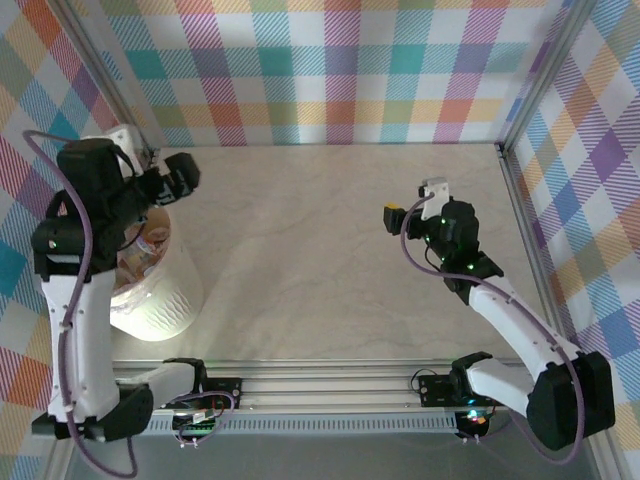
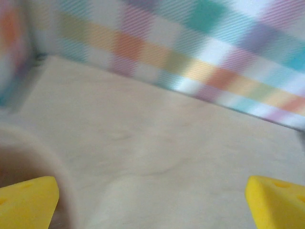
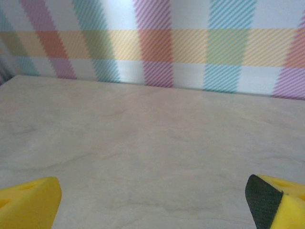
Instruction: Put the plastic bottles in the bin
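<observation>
On your left, the bin [image 1: 165, 300] stands at the left edge of the tabletop [image 1: 320, 270], with plastic bottles [image 1: 150, 250] lying inside it. Your left hand [image 2: 152, 205] hangs over the bin's far side, its yellow fingers [image 2: 26, 202] spread wide apart with nothing between them. Over to the right, your right hand [image 3: 152, 205] hovers above the tabletop, well apart from the bin, its fingers likewise spread wide.

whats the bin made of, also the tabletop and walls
The bin looks like white moulded plastic, fairly matte, given its ribbed side. The tabletop seems smooth stone or marble-print laminate: faint grey veins. The walls look like matte printed plaid fabric or paper; unclear which.
</observation>
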{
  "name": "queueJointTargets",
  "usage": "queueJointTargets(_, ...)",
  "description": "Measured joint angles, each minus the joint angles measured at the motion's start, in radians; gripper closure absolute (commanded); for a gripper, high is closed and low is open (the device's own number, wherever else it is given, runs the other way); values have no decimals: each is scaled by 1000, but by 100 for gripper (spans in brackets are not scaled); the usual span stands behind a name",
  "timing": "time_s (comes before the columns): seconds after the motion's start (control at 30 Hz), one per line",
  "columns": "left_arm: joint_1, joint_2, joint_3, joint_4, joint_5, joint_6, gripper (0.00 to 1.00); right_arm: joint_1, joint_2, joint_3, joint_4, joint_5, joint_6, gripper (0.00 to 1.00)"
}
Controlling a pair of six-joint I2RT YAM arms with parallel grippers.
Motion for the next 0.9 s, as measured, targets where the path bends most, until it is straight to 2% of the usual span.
queueJointTargets(0.07, -95, -27, -95, 147, 65, -6, 0, -3, -24, -35, 19, 65, -17, 0)
queueJointTargets(0.17, -226, -8, -239, 354, 97, 6, 0, -27, -34, -100, 57, 165, -32, 0)
queueJointTargets(0.27, -293, 48, -406, 544, 86, 28, 0, -93, -23, -176, 97, 232, -29, 0)
queueJointTargets(0.4, -305, 135, -611, 713, 27, 58, 0, -187, 70, -246, 150, 288, -7, 0)
queueJointTargets(0.5, -305, 180, -709, 793, -36, 92, 0, -213, 180, -264, 200, 293, -12, 0)
queueJointTargets(0.73, -304, 187, -958, 1025, -211, 185, 0, -258, 401, -264, 385, 127, -35, 0)
queueJointTargets(0.9, -267, 120, -1141, 1086, -297, 223, 0, -283, 453, -304, 567, 7, -49, 0)
